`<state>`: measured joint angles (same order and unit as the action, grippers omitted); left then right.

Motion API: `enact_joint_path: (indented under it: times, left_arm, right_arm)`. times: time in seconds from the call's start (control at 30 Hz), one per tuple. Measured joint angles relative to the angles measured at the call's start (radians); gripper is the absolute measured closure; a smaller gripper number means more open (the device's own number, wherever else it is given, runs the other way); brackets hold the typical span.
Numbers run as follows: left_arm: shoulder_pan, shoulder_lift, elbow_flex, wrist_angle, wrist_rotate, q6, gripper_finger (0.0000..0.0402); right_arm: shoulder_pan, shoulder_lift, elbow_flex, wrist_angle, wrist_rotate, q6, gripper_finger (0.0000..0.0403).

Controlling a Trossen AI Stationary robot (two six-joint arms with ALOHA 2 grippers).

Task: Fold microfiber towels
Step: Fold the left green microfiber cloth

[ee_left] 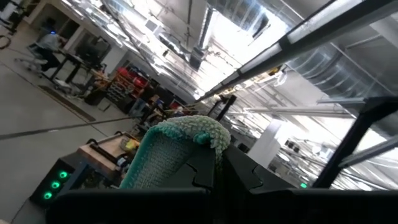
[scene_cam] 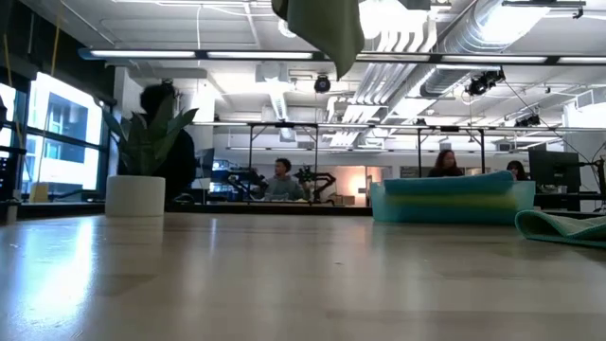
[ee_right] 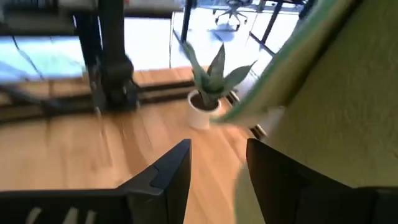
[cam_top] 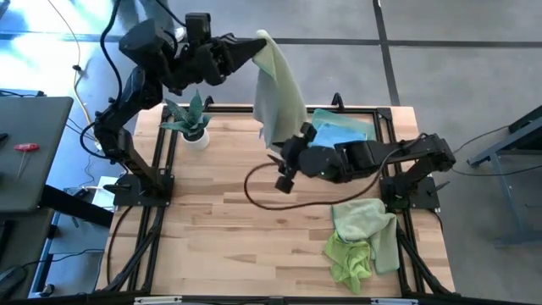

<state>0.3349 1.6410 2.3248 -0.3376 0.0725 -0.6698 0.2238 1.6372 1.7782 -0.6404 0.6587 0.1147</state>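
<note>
Item 1. Sage towel [cam_top: 279, 89]: pale green cloth, hanging free above the far part of the worktop [cam_top: 220, 220]. One corner is pinched in the left end effector [cam_top: 259, 44]; the rest drapes down toward the right end effector. In the low view only its lower end [scene_cam: 327, 26] shows, at the upper edge, clear of the surface. In the left wrist view the pinched corner [ee_left: 180, 146] bunches up between the dark fingers.

Item 2. Left end effector: raised high over the far edge of the worktop, clamped tight on the sage towel's corner.

Item 3. Right end effector [cam_top: 275, 157]: near the middle of the worktop, just below the hanging towel's lower edge. Fingers [ee_right: 165, 177] parted with a clear gap between them; nothing gripped. The towel [ee_right: 336, 106] hangs close beside one finger; whether it touches cannot be told.

Item 4. Folded stack [cam_top: 343, 131]: light blue and mint towels, flat, at the far right of the worktop, partly behind the right arm. In the low view it reads as a tidy layered stack [scene_cam: 450, 201].

Item 5. Loose pile [cam_top: 364, 241]: pale green and lime towels, crumpled, at the near right corner of the worktop. An edge of it [scene_cam: 563, 227] shows in the low view.

Item 6. Plant [cam_top: 193, 123]: spiky green leaves in a white pot, upright, at the far left of the worktop, well apart from every towel.

Item 7. Background: people seated at desks [scene_cam: 281, 178] in the room beyond.
</note>
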Motion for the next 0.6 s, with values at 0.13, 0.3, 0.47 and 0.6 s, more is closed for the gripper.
enact_joint_path:
  times: [0.13, 0.3, 0.47, 0.6]
  left_arm:
    - [-0.001, 0.002, 0.0, -0.003, 0.022, 0.014, 0.0401]
    - [-0.001, 0.002, 0.0, -0.003, 0.029, 0.026, 0.0401]
    - [-0.001, 0.002, 0.0, -0.003, 0.048, 0.02, 0.0401]
    - [-0.001, 0.002, 0.0, -0.003, 0.051, 0.019, 0.0401]
  right_arm:
    - [0.038, -0.03, 0.0, -0.038, 0.061, -0.04, 0.0256]
    - [0.032, -0.04, 0.001, 0.04, 0.074, 0.035, 0.0256]
    - [-0.006, -0.018, 0.001, 0.097, 0.091, 0.104, 0.0256]
    - [-0.022, -0.008, 0.0, 0.103, 0.027, 0.125, 0.0257]
